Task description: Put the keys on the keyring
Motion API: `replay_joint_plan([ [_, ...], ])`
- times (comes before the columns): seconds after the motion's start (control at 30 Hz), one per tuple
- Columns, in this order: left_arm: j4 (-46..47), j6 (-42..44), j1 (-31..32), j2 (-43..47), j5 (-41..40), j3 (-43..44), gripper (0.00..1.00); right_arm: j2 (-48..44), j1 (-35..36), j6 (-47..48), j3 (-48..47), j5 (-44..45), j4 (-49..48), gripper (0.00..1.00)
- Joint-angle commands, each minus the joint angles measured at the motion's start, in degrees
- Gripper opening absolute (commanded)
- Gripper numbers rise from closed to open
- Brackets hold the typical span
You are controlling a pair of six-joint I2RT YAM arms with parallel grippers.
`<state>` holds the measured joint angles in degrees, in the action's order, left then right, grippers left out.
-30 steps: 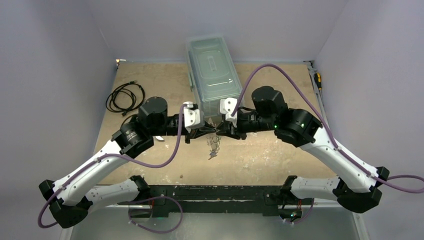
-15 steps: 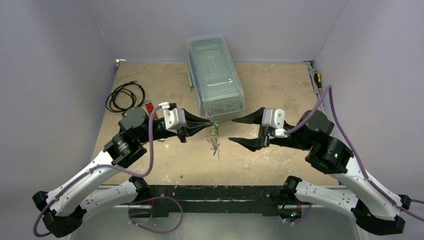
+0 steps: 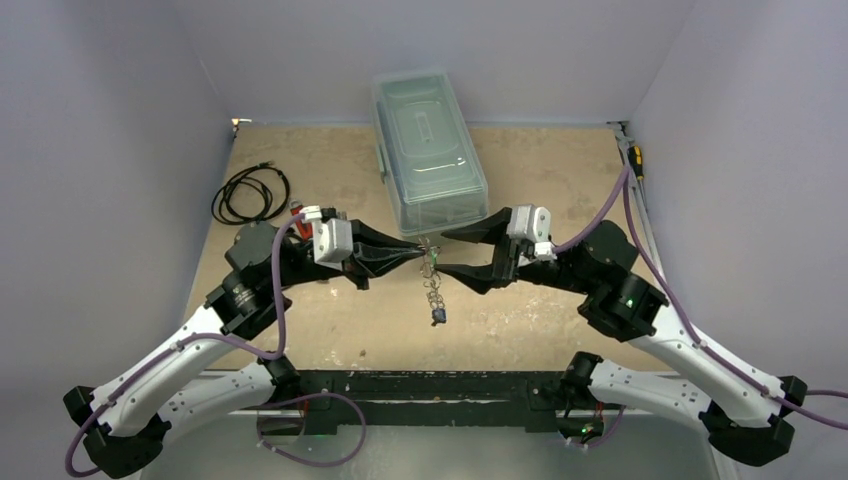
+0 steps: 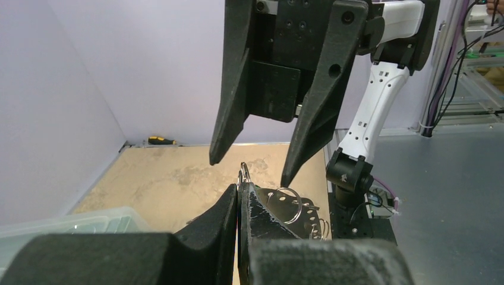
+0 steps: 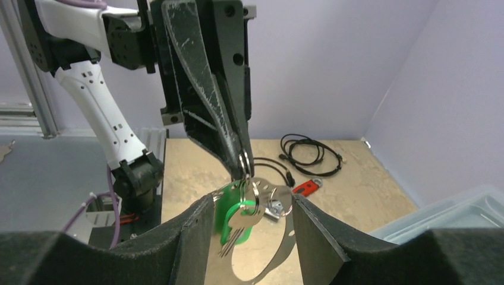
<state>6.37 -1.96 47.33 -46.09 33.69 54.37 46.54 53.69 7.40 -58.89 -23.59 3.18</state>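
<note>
A worn, sandy-brown table (image 3: 560, 180) stands between plain lavender walls. Above the middle of it hangs the keyring (image 3: 432, 288), clear of the surface. It is a thin silvery loop with a flat crescent band and several small wire rings bunched near its top.

A green key (image 5: 227, 217) with a smooth, bright plastic head dangles in the bunch. A blue key (image 3: 438, 317), small and dark from above, hangs at the very bottom. We cannot tell whether either key is fully threaded on.

The left gripper (image 3: 412, 252) has its black wedge fingers pressed tight together, pinching one fine wire ring at the extreme tips. The right gripper (image 3: 447, 253) faces it with its jaws spread on either side of the bunch, holding nothing.

We judge the main risk to be that pinch. It holds only a thin, hard, slippery wire, so a nudge or uneven squeeze from the right fingers could twist the ring free. The whole bunch would then drop to the table.

The loose rings and keys can also swing, so the right jaws might close on the wrong ring or on the green head. The two sets of fingertips are very near each other and could collide. The slim band looks easy to bend if it is clamped across its flat.

Further out, a clear plastic box (image 3: 428, 150) with a ribbed lid sits behind the grippers. Coiled black cables (image 3: 250, 195) and a small red gadget (image 5: 308, 187) lie to the left.
</note>
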Motion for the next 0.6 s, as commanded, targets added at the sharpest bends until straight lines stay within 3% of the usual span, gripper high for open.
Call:
replay_joint_plan([
  [0.0, 4.8, -2.0, -0.2, 1.0, 1.9, -0.5, 0.0, -0.3, 0.3, -1.8, -0.9, -1.2, -7.2, 0.54],
  [0.57, 6.9, -3.8, -0.1, 1.7, 2.3, -1.0, 0.0, 2.6, 0.3, -2.3, -1.3, -5.3, -8.5, 0.33],
])
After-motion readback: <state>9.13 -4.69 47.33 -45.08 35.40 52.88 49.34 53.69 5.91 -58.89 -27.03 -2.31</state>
